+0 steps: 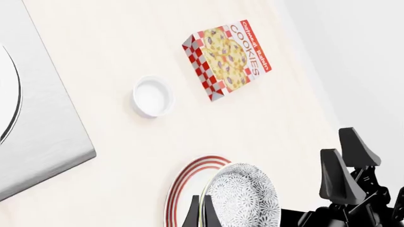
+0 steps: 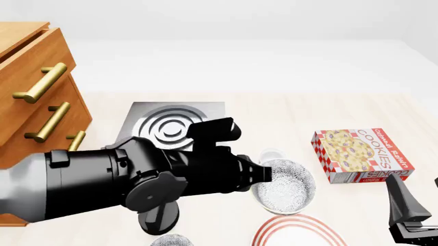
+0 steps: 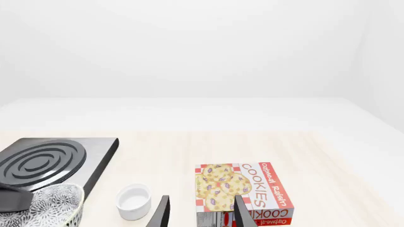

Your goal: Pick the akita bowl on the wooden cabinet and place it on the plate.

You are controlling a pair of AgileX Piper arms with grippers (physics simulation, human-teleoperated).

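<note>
A round bowl [image 2: 284, 185] with a fine grey-and-white lacy pattern inside is held up off the table, clamped at its rim by the left gripper [image 2: 263, 174]. It is tilted so that its patterned inside shows from the front. It hangs above the far edge of a round white plate [image 2: 298, 233] with thin red rings near its rim, which lies flat on the pale table close to the near edge. Away to the left stands a large orange-brown wooden cabinet [image 2: 27, 97] with brass bar handles on its drawer fronts, well apart from both the bowl and the plate.
</note>
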